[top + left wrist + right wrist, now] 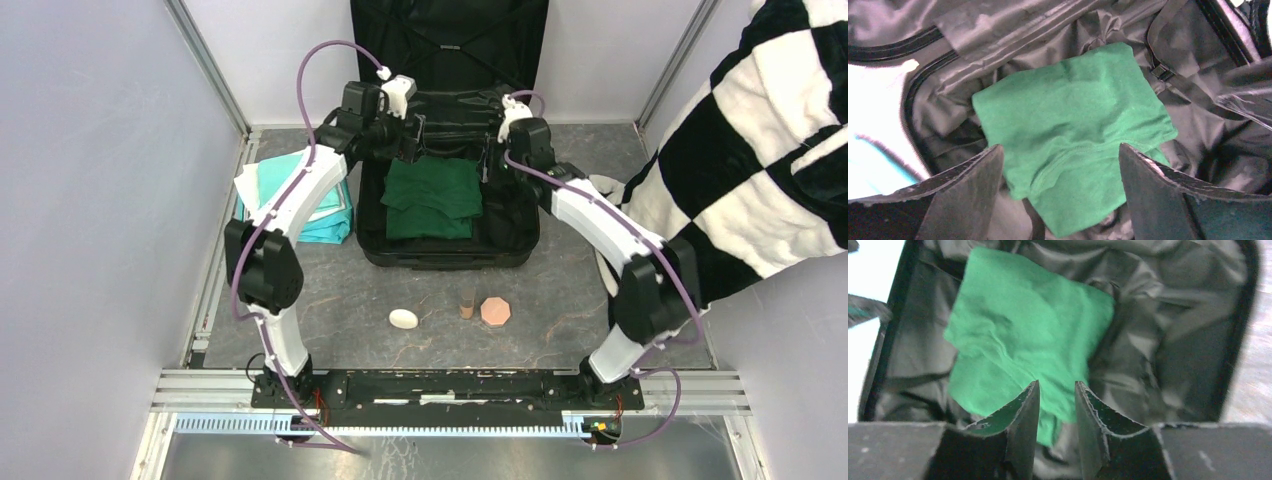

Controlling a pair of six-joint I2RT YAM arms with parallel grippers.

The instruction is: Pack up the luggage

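Both over luggage (447,256); left fingers (967,196) spread wide; right fingers (1023,432) narrowly apart.

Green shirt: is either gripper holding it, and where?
Nothing is held. The left gripper is wide open, the right gripper narrowly parted and empty; the green shirt lies loose in the luggage.

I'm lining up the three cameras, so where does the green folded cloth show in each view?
Top external: the green cloth at centre, inside the open luggage.
Left wrist: it fills the middle, on the black lining.
Right wrist: it sits upper left of centre.
Shared landmark: the crumpled black lining around the cloth, seen in every view.
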